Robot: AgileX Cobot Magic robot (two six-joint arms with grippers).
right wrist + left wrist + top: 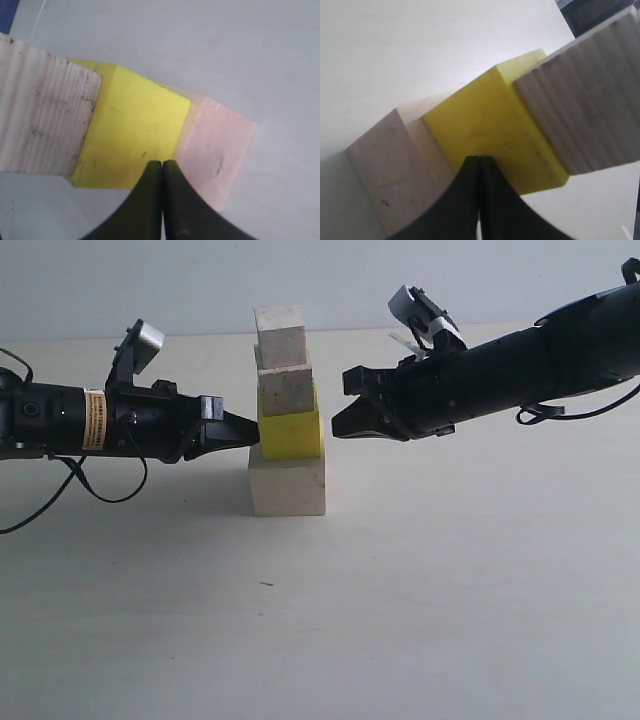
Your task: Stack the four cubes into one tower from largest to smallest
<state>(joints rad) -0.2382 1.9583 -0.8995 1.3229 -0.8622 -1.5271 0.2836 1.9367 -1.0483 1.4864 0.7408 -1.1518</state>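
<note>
The tower stands mid-table in the exterior view: large pale cube (287, 485) at the bottom, yellow cube (291, 432) on it, then two small wooden cubes (287, 390) (281, 334), slightly twisted against each other. My left gripper (248, 433) is shut and empty, its tip against the yellow cube's left side. My right gripper (338, 425) is shut and empty too, a little to the right of the tower at yellow-cube height. In the left wrist view the shut tip (479, 158) meets the yellow cube (495, 125). In the right wrist view the shut tip (162, 162) sits near the yellow cube (130, 135).
A plain white tabletop (400, 600) spreads around the tower. Both black arms lie low and level on either side of the tower. A black cable (100, 490) loops under the left arm.
</note>
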